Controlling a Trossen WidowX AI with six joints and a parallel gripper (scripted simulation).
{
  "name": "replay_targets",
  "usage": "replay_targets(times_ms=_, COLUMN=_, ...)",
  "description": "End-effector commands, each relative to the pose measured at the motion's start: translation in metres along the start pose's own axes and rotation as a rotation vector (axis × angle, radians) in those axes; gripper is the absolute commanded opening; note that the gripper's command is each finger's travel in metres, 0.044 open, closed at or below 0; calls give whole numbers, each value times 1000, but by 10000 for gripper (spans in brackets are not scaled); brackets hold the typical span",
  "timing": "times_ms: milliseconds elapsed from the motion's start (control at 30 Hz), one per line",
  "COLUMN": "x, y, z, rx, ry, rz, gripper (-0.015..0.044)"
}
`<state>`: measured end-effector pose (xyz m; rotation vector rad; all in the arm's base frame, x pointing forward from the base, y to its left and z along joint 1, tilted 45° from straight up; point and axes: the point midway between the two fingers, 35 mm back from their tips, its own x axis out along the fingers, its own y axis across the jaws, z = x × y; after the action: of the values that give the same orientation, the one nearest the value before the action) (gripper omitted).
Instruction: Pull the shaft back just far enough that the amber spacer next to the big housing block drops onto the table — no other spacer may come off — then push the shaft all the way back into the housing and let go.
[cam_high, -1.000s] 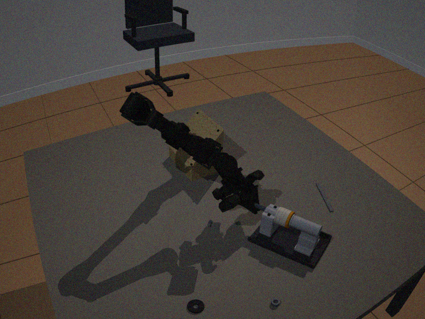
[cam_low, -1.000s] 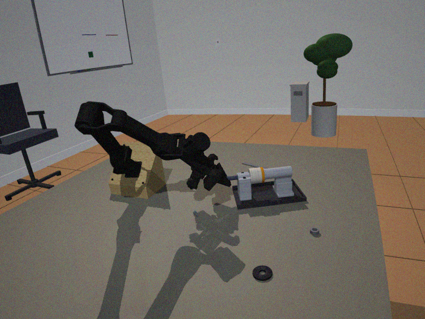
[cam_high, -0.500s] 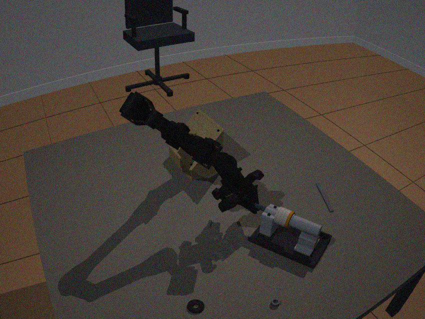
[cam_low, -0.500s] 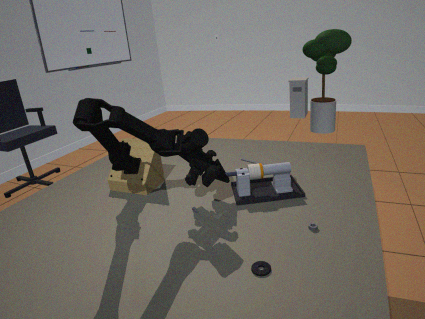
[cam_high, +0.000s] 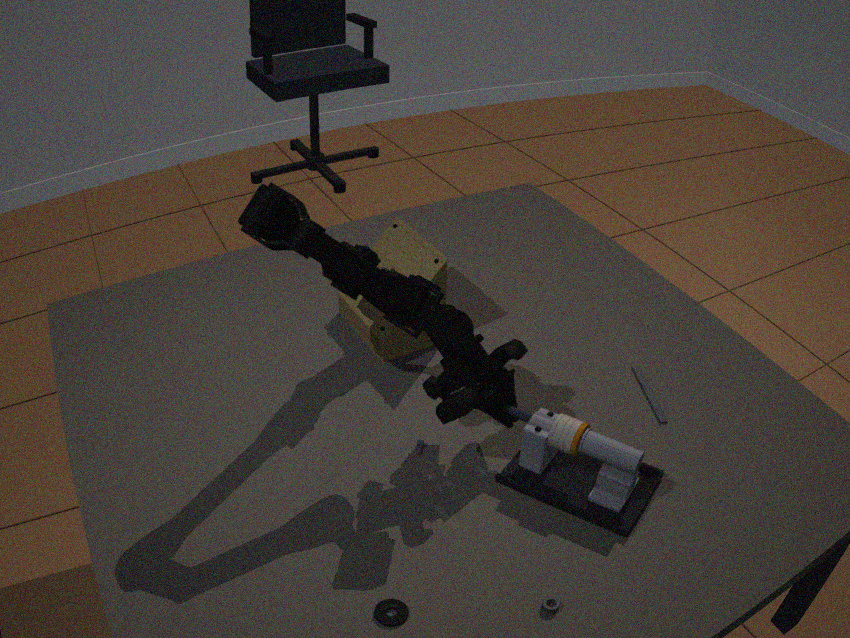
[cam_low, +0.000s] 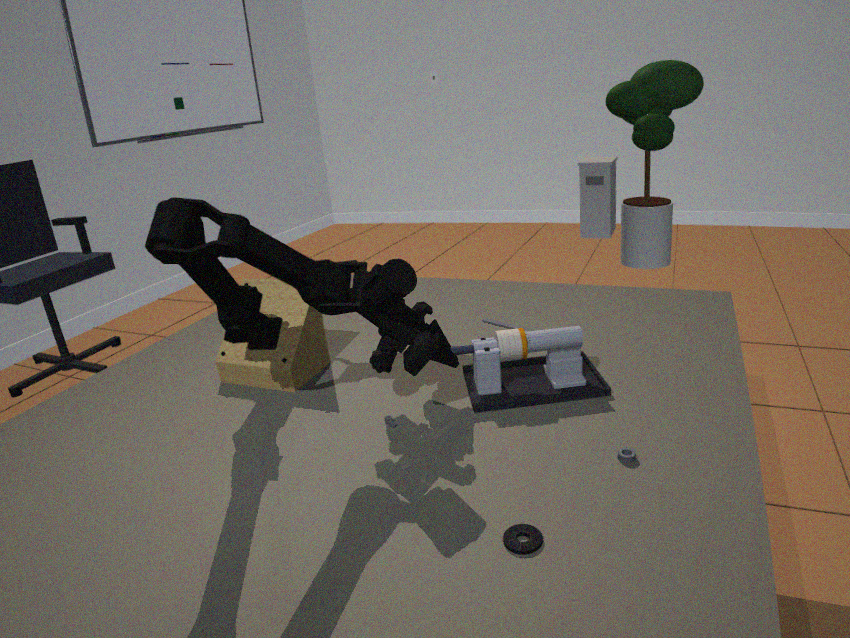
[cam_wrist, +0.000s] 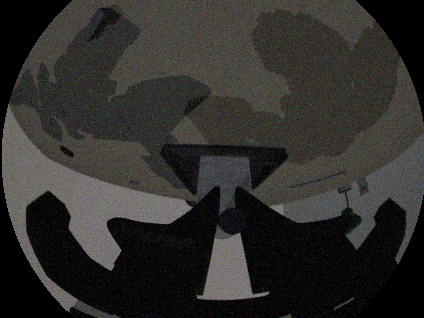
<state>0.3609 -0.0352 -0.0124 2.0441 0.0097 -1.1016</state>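
Note:
The amber spacer (cam_high: 580, 438) (cam_low: 524, 343) sits in line on the shaft axis, between the white spacers (cam_high: 565, 431) (cam_low: 509, 344) and the pale housing cylinder (cam_high: 615, 450) (cam_low: 559, 339). The housing stands on its big block (cam_high: 612, 488) (cam_low: 565, 369). A front bracket (cam_high: 536, 447) (cam_low: 487, 372) (cam_wrist: 225, 169) carries the shaft's near side. My gripper (cam_high: 511, 412) (cam_low: 454, 354) (cam_wrist: 227, 191) is shut on the grey-blue shaft (cam_high: 521, 414) (cam_low: 464, 350), just outside the bracket. The shaft's round end (cam_wrist: 232, 221) shows between the fingers in the wrist view. The shaft inside the spacers and housing is hidden.
The fixture stands on a dark base tray (cam_high: 569, 504) (cam_low: 542, 397). A black ring (cam_high: 380, 614) (cam_low: 509, 540) and a small nut (cam_high: 553, 611) (cam_low: 621, 456) lie in front. A thin rod (cam_high: 648, 394) (cam_low: 497, 323) lies behind. A wooden block (cam_high: 411, 248) (cam_low: 310, 343) stands at the arm's base.

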Motion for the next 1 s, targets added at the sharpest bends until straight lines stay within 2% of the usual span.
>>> replay_targets(times_ms=0, x=-1, y=1, z=1, rx=-6, ry=-2, rz=2, gripper=0)
replay_targets(times_ms=967, x=-3, y=1, z=3, rx=-6, ry=-2, rz=2, gripper=0)
